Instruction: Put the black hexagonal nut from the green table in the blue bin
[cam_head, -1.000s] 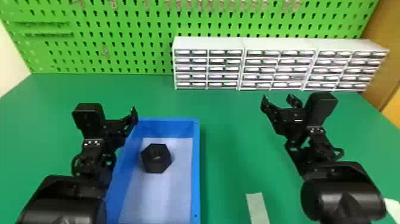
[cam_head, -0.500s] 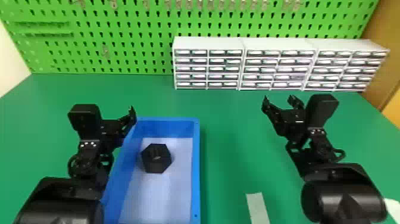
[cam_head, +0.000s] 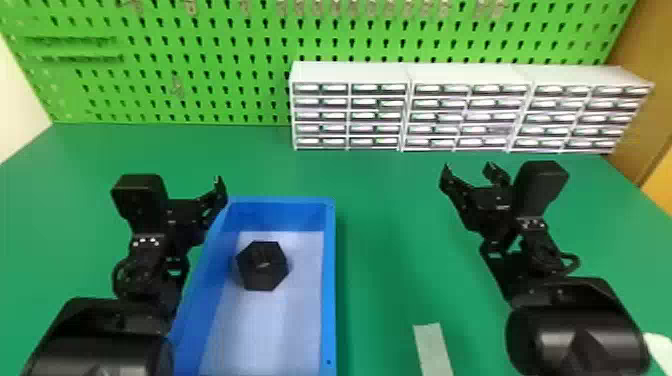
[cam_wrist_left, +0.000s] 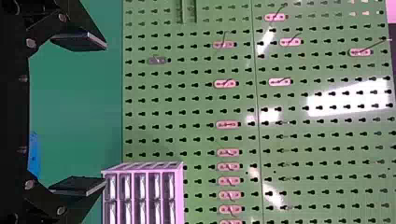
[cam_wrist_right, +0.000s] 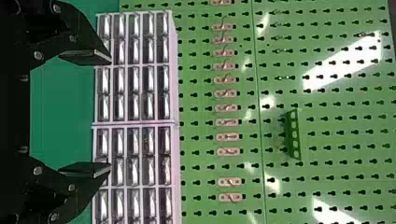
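Black hexagonal nut (cam_head: 262, 265) lies in the blue bin (cam_head: 280, 200), off its right wall (cam_head: 330, 290) (all fingers (cam_head: 219, 194) apart).

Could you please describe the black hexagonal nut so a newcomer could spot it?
On the green table, find the blue bin. On its pale floor, toward the far end, lies the nut: black and six-sided, unlike the flat pale strip to the bin's right.

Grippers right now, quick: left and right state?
Left gripper: open, nothing between its fingers.
Right gripper: open, also holding nothing.
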